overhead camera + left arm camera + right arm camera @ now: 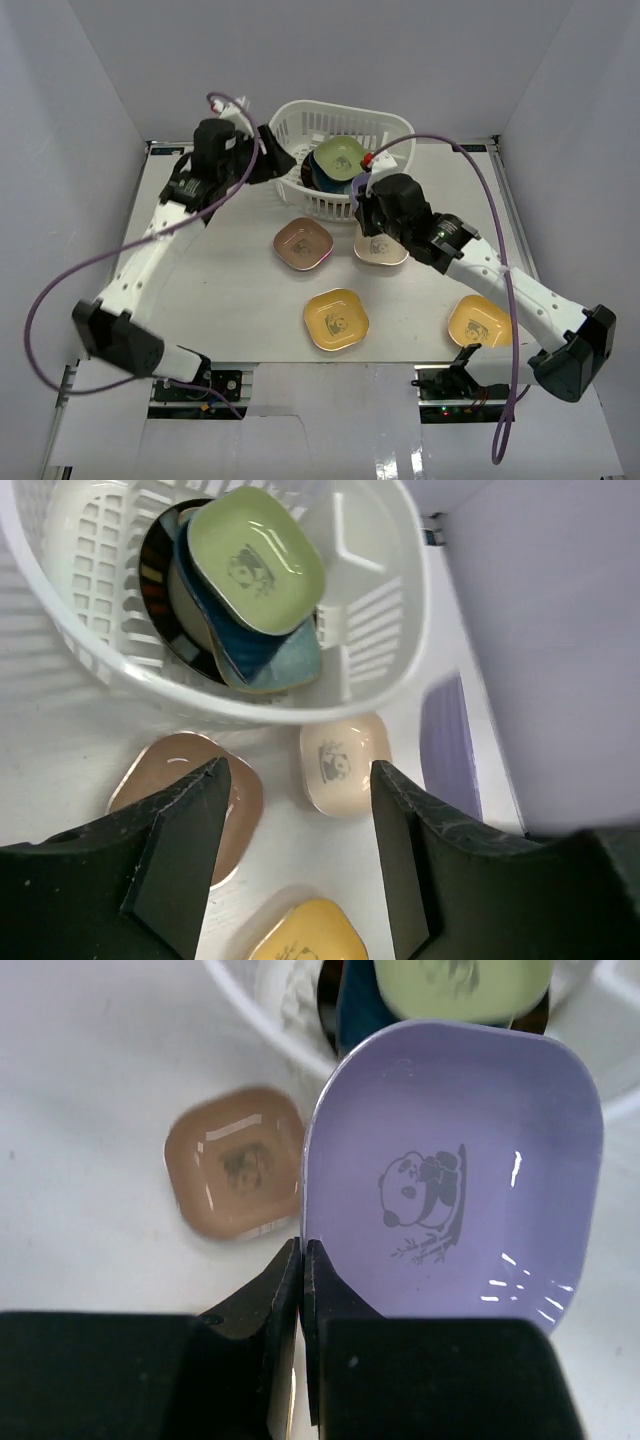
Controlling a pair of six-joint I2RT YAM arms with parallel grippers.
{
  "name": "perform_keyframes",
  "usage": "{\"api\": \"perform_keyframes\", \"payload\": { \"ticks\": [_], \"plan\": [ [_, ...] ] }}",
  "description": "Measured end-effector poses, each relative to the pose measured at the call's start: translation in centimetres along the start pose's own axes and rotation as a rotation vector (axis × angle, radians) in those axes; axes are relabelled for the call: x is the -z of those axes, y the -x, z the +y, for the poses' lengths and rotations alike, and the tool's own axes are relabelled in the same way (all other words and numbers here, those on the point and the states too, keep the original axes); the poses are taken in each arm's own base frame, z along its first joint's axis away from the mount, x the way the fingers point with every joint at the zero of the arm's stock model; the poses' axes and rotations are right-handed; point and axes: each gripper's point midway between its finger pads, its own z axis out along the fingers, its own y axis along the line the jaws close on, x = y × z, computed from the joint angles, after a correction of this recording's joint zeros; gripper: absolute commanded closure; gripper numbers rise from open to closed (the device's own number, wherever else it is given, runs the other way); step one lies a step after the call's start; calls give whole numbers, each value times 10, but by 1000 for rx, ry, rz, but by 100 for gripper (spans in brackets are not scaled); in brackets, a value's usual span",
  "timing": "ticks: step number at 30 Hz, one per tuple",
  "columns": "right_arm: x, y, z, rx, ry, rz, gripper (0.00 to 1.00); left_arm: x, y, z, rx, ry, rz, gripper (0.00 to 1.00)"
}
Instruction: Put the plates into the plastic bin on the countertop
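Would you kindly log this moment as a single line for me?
left tool: open, empty, near bin | right tool: shut on purple plate | bin: green plate topmost | brown plate on table

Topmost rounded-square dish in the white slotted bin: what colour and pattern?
The dish is light green with a dark panda print; clearest from left wrist.

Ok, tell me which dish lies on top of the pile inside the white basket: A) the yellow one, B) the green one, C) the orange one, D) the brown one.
B: the green dish sits uppermost in the white basket, resting over a dark blue dish.
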Motion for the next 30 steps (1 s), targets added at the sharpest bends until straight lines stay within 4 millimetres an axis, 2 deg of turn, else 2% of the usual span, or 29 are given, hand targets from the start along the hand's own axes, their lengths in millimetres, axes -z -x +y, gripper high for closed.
{"api": "perform_keyframes", "payload": {
  "ticks": [2,3,5,8,10,12,14,16,19,21,22,23,27,30],
  "plan": [
    [-17,31,1,32,-3,-49,92,43,-28,4,-8,-30,-6,31],
    [-25,44,0,44,-3,-70,92,59,-46,9,-4,-38,10,30],
    [-45,71,-1,75,-1,-99,92,77,-91,21,14,-56,69,30],
    [-90,111,-5,109,-3,-141,92,83,-171,46,79,-50,242,29],
    [-122,121,-9,136,4,-139,92,84,-220,64,125,-20,366,29],
    [-156,127,-13,162,4,-128,92,90,-255,75,159,1,460,28],
    [-189,123,-16,187,1,-106,92,94,-272,75,171,-3,511,27],
    [-218,112,-22,214,-12,-68,92,95,-278,71,166,-20,526,26],
    [-251,92,-28,247,-29,-14,90,95,-284,64,155,-47,539,25],
    [-260,75,-32,263,-40,32,70,95,-291,62,150,-57,555,25],
    [-262,68,-34,270,-47,53,52,95,-297,62,147,-61,569,24],
    [-262,65,-36,270,-54,62,47,95,-303,61,145,-60,588,24],
    [-248,74,-41,257,-95,48,42,96,-329,60,127,-56,666,24],
    [-208,74,-47,219,-127,55,41,97,-344,59,108,-51,708,24]
  ]
}}
